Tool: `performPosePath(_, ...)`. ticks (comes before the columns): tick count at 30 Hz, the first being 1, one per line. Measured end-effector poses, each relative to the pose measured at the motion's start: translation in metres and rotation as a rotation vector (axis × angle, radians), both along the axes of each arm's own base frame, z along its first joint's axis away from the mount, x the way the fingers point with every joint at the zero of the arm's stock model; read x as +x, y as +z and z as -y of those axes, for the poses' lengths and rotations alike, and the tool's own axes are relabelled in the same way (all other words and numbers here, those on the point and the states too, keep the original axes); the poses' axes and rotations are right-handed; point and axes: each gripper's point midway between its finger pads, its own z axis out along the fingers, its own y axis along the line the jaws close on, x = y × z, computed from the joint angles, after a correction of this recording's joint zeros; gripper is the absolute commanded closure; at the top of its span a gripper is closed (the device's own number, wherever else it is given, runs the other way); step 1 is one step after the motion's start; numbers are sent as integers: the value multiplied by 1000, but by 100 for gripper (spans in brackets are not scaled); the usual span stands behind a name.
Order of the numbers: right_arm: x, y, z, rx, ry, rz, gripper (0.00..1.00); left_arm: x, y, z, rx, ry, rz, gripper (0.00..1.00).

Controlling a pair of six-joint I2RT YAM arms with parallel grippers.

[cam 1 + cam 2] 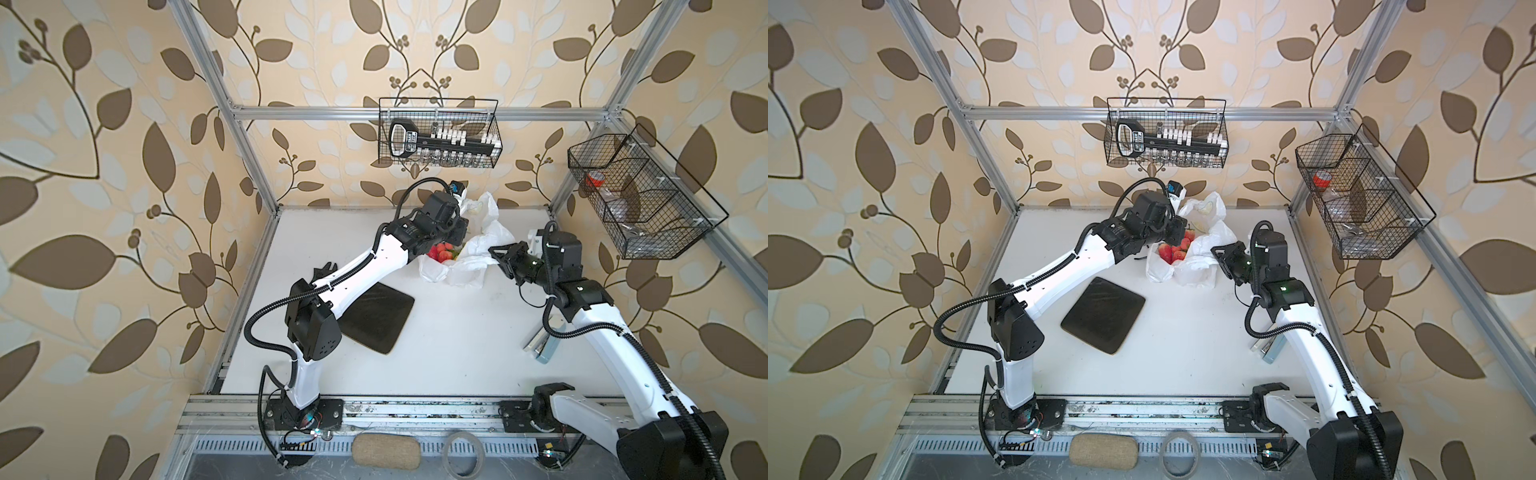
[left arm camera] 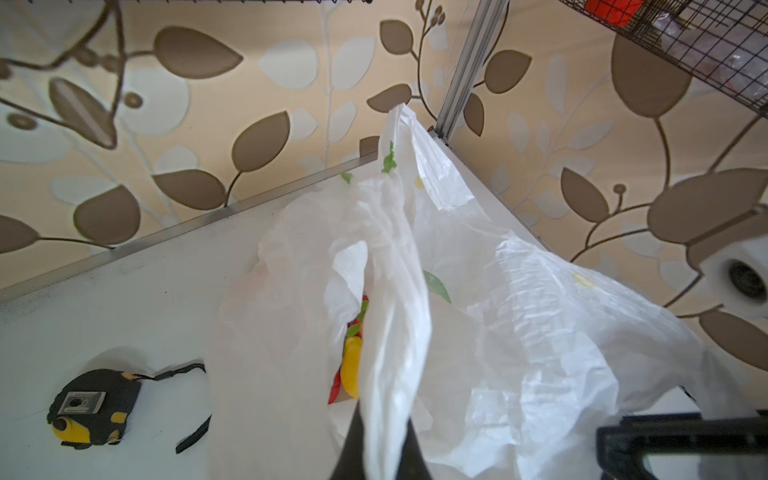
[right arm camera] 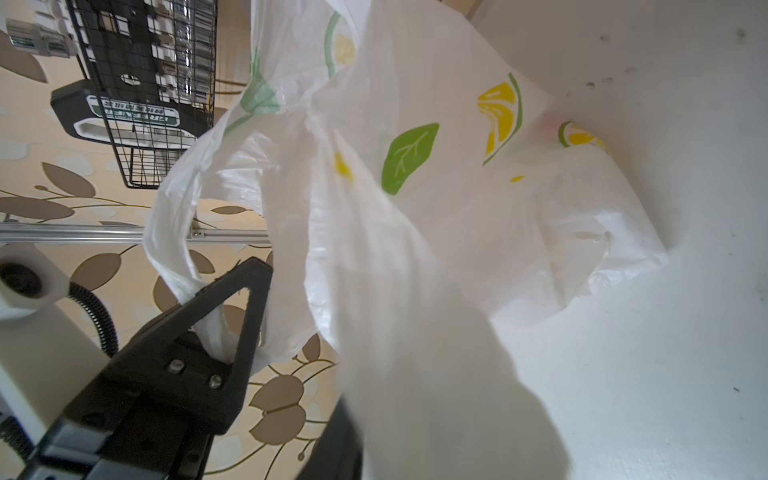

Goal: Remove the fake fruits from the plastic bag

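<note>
Nearest, a black mat (image 1: 376,320) lies flat on the table (image 1: 457,353), well clear of the work. Past it, toward the back, the bag (image 1: 465,266) sits slumped with its mouth spread upward.

The right gripper (image 1: 498,252) meets the bag's near rim from the side. Its jaws are partly open and closing. The right wrist view shows film running down between them and a handle loop at the left gripper's finger (image 3: 166,353), so the right one seems about to pinch the rim.

The fruits (image 1: 1177,249) that show lie inside the bag. Red strawberries (image 1: 442,252) sit in the open mouth in both top views, and the left wrist view catches a yellow pear (image 2: 351,365) low in a fold.

Farther back, the left gripper (image 2: 380,455) is clamped on a strip of film and holds it high, so the far wall of the bag stands like a sail. A tape measure (image 2: 89,409) lies on the table beside the bag, apart from it.

The film looks thin, limp and slick, and will likely sag shut if released, so the rim or a handle is the best hold. The fruits look light, hard and glossy, and are apt to roll or squirt from a pinch. A strawberry is best taken across its body, not by the green cap.
</note>
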Motion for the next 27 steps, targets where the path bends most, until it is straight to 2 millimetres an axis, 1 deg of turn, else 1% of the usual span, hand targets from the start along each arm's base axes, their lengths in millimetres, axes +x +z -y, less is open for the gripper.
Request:
performPosePath(2,-1,-3,9,-45,-20,2,99,2,6,-7,-19,15,3,100)
performPosePath(3,-3,-4,17,-74,-38,2,100,3,10,-12,-29,26,3,100)
performPosePath(5,-9,-7,34,-123,-79,3,100,8,17,-25,-54,54,6,100)
performPosePath(7,-20,-16,55,-182,-137,-11,100,13,22,-43,-81,92,6,100)
performPosePath(9,-36,-32,71,-246,-188,-54,100,17,24,-62,-100,129,2,100)
performPosePath(12,-58,-60,87,-315,-234,-136,100,17,20,-83,-113,164,-2,100)
performPosePath(13,-65,-70,92,-334,-250,-167,100,15,18,-86,-115,165,-9,100)
performPosePath(15,-80,-91,101,-368,-273,-229,96,3,8,-88,-124,146,-35,100)
performPosePath(16,-85,-98,103,-378,-278,-248,94,-4,3,-87,-130,130,-50,100)
performPosePath(17,-90,-105,105,-389,-281,-269,89,-12,-3,-87,-138,117,-68,100)
performPosePath(19,-97,-114,107,-407,-281,-299,73,-27,-16,-88,-147,95,-98,100)
performPosePath(21,-100,-118,109,-420,-280,-316,54,-41,-30,-90,-155,79,-131,100)
performPosePath(24,-101,-118,110,-447,-269,-315,30,-52,-39,-91,-172,73,-160,100)
performPosePath(26,-103,-113,113,-473,-270,-314,20,-54,-38,-90,-187,73,-158,100)
performPosePath(27,-102,-105,115,-485,-276,-303,17,-54,-36,-90,-197,74,-156,100)
